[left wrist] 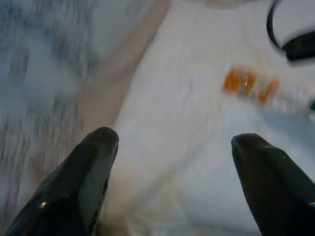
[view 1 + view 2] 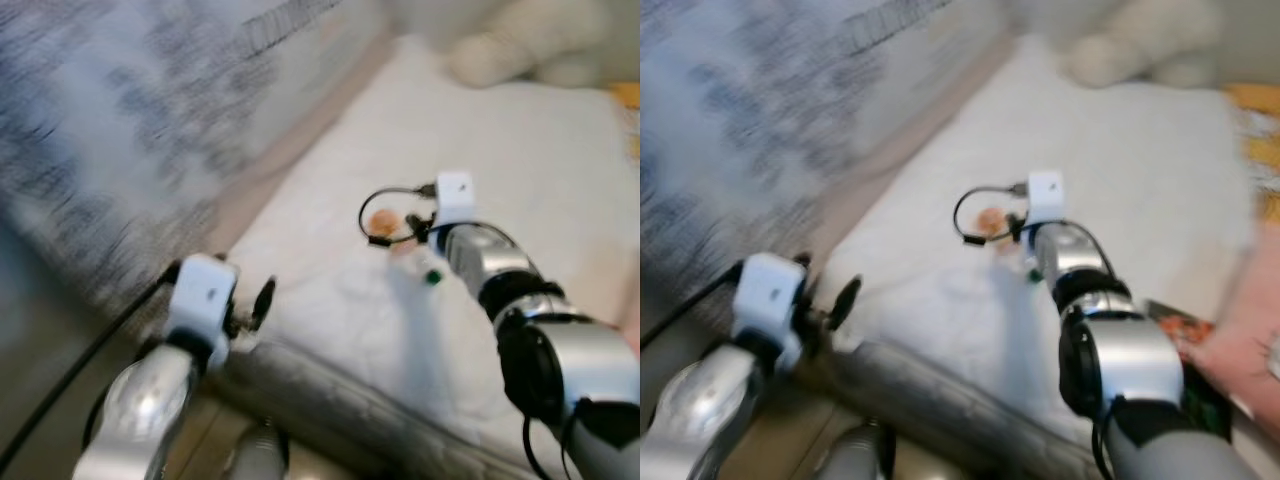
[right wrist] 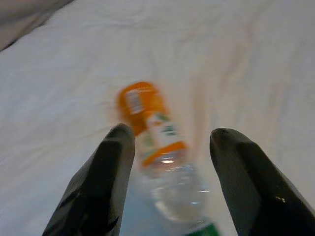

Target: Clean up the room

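A clear plastic bottle (image 3: 160,147) with an orange label and a green cap lies on its side on the white bed sheet (image 2: 520,170). My right gripper (image 3: 172,132) is stretched out over the bed, open, held above the bottle, with its fingers not yet down around it. From the head view the bottle's orange end (image 2: 384,222) peeks out just beyond the right wrist. My left gripper (image 1: 174,137) is open with nothing in it, raised over the near edge of the bed, and the bottle (image 1: 251,83) lies well ahead of it.
A grey padded bed edge (image 2: 330,400) runs across the near side. A grey patterned cover (image 2: 120,130) fills the left. A white plush toy (image 2: 520,45) lies at the far end of the bed. A colourful packet (image 2: 1185,330) and something pink (image 2: 1240,340) lie at the right.
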### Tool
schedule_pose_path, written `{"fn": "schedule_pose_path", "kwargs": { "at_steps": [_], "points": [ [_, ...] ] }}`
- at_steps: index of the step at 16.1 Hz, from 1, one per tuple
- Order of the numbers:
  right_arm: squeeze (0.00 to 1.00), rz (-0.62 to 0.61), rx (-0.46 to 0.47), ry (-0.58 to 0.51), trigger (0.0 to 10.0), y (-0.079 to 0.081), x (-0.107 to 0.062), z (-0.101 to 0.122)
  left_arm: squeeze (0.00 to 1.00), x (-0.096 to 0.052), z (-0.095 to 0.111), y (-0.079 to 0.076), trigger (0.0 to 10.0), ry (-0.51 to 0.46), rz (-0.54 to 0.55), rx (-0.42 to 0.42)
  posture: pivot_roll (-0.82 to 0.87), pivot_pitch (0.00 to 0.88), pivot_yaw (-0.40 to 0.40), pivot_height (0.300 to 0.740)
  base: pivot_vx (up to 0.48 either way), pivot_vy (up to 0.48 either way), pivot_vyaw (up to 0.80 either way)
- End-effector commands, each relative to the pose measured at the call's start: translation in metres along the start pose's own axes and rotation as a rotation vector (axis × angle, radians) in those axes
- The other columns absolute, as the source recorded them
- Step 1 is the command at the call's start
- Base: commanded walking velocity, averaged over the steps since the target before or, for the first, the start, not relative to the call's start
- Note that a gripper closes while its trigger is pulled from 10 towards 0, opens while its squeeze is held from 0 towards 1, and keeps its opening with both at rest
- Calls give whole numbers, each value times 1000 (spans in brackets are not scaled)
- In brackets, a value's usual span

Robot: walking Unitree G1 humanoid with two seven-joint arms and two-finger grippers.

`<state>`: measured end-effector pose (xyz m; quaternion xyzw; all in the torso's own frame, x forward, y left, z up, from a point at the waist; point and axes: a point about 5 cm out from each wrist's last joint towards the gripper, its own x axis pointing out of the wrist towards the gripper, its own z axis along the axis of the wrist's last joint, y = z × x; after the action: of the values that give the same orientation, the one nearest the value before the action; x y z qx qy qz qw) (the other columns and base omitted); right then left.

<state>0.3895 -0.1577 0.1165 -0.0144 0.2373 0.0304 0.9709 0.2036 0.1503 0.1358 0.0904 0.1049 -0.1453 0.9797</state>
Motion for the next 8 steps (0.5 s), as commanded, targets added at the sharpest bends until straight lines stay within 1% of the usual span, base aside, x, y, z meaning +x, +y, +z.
{"fn": "schedule_pose_path", "kwargs": {
  "at_steps": [1, 2, 4, 5, 7, 8],
  "points": [
    [0, -20, 10, 13, 10000, -4, 0, -3, 0, -2, 5, -2, 10000, -4, -7, 5, 467, 215, -48, 732, 0, 0, 0],
    [0, -33, 9, 13, 10000, -6, 0, -4, 0, -10, 4, -4, 10000, 22, -10, -2, 470, 243, -43, 732, 0, 0, 0],
    [0, -38, 5, 21, 10000, -5, 0, -8, 0, -18, 1, -6, 10000, 57, -12, -21, 471, 262, -39, 732, 0, 0, 0],
    [1000, -39, -4, 36, 10000, -4, 0, -12, 0, -24, 0, -8, 10000, 78, -10, -33, 468, 273, -39, 732, 0, 0, 0],
    [1000, -47, -4, 24, 10000, -2, 0, -9, 0, -24, 4, -13, 10000, 73, -26, -48, 457, 270, -36, 732, 0, 0, 0],
    [1000, -103, -13, 1, 10000, -10, 0, -4, 0, -24, 8, -16, 10000, 61, -40, -53, 454, 274, -38, 732, 0, 0, 0]
  ]
}}
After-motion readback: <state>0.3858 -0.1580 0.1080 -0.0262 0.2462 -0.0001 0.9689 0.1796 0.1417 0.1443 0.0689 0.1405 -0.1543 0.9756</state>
